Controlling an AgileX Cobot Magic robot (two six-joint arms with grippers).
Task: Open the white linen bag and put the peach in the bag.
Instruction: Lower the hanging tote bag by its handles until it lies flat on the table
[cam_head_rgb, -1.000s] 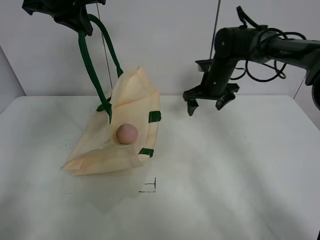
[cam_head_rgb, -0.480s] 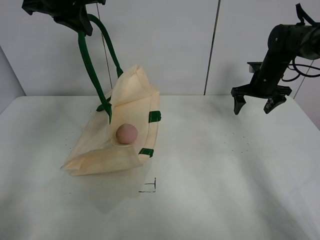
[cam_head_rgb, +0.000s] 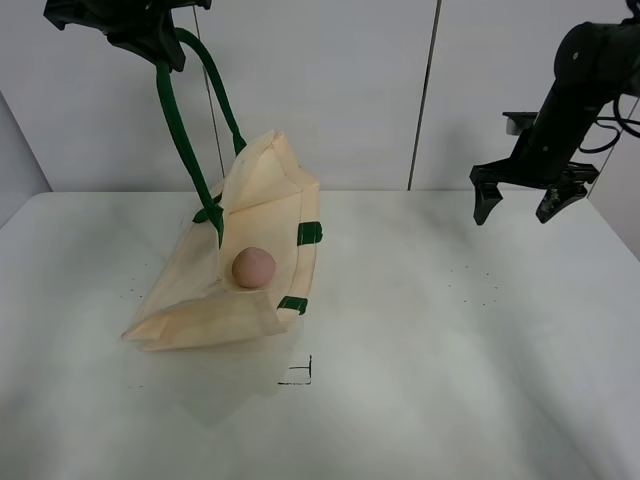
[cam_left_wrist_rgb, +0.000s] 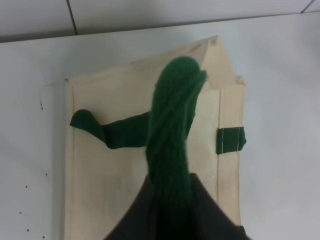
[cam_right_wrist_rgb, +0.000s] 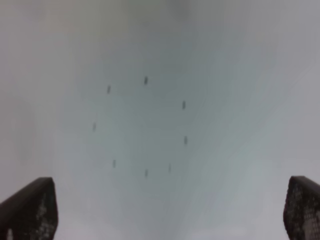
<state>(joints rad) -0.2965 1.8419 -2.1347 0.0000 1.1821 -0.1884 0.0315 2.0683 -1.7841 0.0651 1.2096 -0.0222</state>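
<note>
Right now I'm clamping the left gripper (cam_head_rgb: 160, 50) tight on the green strap handle (cam_head_rgb: 180, 130), and it is hoisting one side of the white linen bag (cam_head_rgb: 195, 300) so its mouth is gaping. The peach (cam_head_rgb: 254, 267) is sitting inside that opening, on the lower cloth. My right gripper (cam_head_rgb: 514, 212) is hovering wide open and empty, well apart from the bag, above the table (cam_head_rgb: 430, 360).

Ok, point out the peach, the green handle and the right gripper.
peach (cam_head_rgb: 254, 267), exterior high view, fruit's middle.
green handle (cam_left_wrist_rgb: 172, 115), left wrist view, twisted strap.
right gripper (cam_head_rgb: 513, 214), exterior high view, between fingertips.
</note>
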